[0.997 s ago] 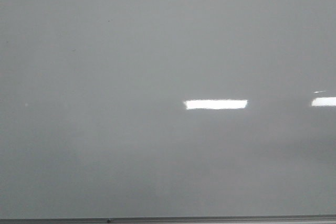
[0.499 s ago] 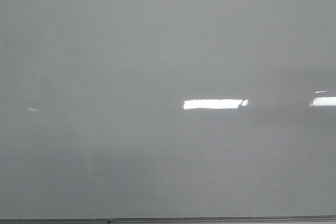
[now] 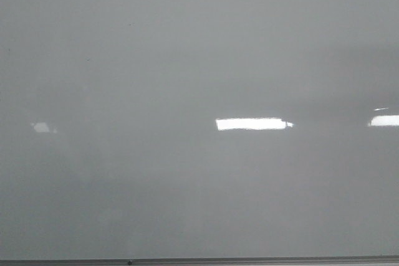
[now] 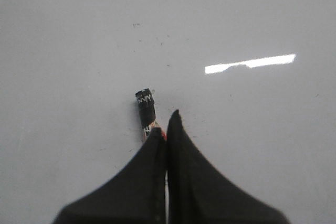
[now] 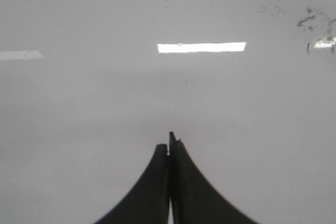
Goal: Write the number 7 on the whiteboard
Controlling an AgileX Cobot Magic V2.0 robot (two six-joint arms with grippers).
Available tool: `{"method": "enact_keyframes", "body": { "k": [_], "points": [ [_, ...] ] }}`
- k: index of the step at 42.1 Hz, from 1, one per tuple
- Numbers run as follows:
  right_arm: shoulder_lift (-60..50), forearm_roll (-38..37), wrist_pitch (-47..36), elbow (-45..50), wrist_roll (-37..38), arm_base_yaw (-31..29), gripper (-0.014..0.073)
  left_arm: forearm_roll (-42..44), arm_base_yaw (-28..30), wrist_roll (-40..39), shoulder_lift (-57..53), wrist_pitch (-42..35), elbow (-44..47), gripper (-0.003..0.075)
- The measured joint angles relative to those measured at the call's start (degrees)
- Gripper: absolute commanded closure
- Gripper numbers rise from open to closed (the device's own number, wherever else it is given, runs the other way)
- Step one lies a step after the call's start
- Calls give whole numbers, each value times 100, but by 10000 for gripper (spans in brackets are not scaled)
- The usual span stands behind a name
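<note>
Front view: whiteboard (image 3: 187, 60) fills frame, grey frame edge (image 3: 249, 260) along bottom. No 7 visible on it in any view; no arms in the front view either. Bright glare bar (image 3: 251, 124) mid-right, second one (image 3: 383, 120) at right edge, faint patch (image 3: 42, 128) at left.

Versus earlier front frames: main glare bar shifted slightly left, small bright blob at its right end now nearly merged into it. Left faint patch brighter and bigger than half a second ago, barely a dot a second ago. Soft dark shading at upper right deeper than before. Board itself unchanged, frame edge same place.

Left wrist view: left gripper (image 4: 167, 129) fingers pressed together, nothing between them; a marker (image 4: 146, 109) lies beyond them, black end with white lettering visible past the fingertips, bit of red and white barrel beside them. Small dark specks (image 4: 157, 40) scattered on board around it.

Right wrist view: right gripper (image 5: 169, 148) fingers closed together, nothing between them. Smudges (image 5: 315, 22) of old ink on board far from fingertips.
</note>
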Motion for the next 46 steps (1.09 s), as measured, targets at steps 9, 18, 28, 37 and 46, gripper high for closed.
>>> {"method": "enact_keyframes", "body": {
  "k": [9,18,28,37,46],
  "points": [
    [5,0,0,0,0,0,84,0,0,0,28,0,0,89],
    [5,0,0,0,0,0,13,-259,0,0,65,0,0,66],
    [5,0,0,0,0,0,13,-352,166,-410,1420,245,-191,66],
    [5,0,0,0,0,0,13,-366,602,-851,3438,279,-838,66],
    [5,0,0,0,0,0,13,-28,898,-886,4852,-16,-1251,70]
  ]
}}
